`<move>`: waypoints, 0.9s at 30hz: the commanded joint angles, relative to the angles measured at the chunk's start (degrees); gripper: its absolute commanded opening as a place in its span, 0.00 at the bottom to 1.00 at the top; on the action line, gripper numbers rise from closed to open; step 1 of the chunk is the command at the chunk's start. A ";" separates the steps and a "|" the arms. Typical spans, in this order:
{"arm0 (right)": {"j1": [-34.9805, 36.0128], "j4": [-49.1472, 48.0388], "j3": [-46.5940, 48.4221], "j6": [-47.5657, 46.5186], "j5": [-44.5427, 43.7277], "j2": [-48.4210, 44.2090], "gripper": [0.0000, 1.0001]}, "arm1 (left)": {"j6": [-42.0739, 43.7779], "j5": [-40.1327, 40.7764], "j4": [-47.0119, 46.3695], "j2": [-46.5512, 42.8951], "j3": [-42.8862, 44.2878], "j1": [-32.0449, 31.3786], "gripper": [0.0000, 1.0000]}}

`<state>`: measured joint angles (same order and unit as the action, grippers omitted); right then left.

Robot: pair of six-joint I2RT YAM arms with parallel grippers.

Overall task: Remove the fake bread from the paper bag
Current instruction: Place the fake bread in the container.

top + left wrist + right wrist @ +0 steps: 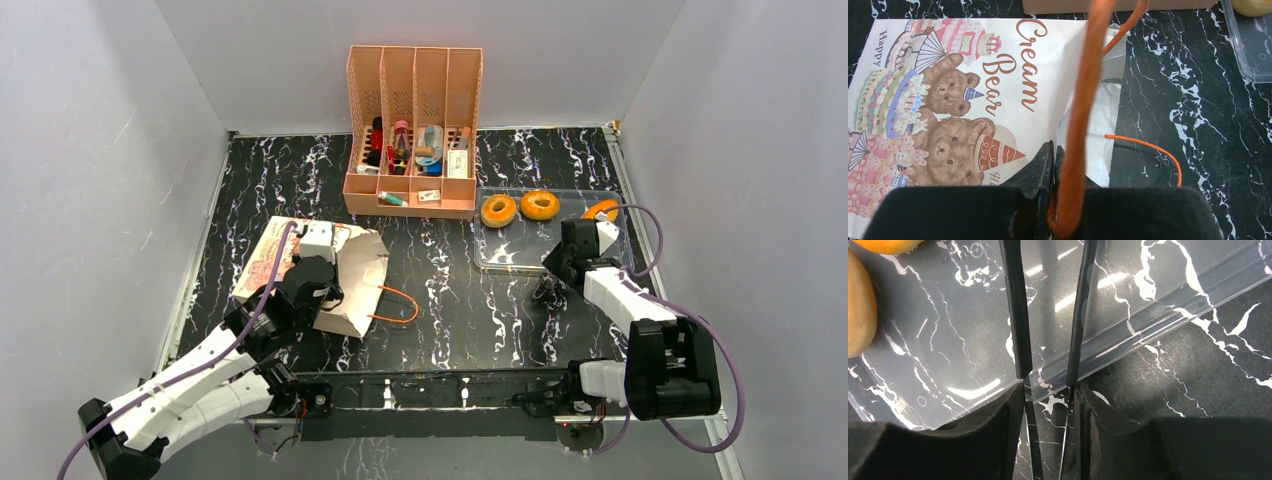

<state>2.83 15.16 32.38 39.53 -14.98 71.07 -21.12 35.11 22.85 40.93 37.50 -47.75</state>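
Bread rings (498, 210) (540, 205) are seen in the tray (515, 258) at the tabletop's (450, 300) far right, with an orange bun (603, 208) at the tray's far right corner. The right gripper (1048, 300), parted and holding black tongs, is held over the tray's near edge, apart from them. The bag (998, 100) is laid flat near the left edge, its handle (1083, 100) pinched in the closed left gripper (1053, 155).

You have open marble tabletop (450, 295) between the paper bag (362, 268) and the clear plastic tray (508, 248). The bag's orange cord handle (415, 304) loops into that gap's left side. The pink file organizer (413, 100) walls off the back centre.
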 commanded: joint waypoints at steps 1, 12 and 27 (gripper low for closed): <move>-0.41 -1.81 -0.64 0.86 0.41 -1.99 0.38 | -0.54 0.02 0.40 -1.44 0.49 -0.02 0.00; -0.19 -3.05 -3.60 1.56 3.16 -6.20 0.37 | -0.76 -0.14 0.72 -1.63 0.75 -0.07 0.00; 12.27 -1.71 -4.72 4.26 0.67 -16.53 0.31 | -1.31 -2.08 1.80 -4.81 -0.52 -0.07 0.00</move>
<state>10.07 14.94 27.00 42.26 -12.01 57.14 -21.91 34.74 24.51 38.41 37.45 -47.75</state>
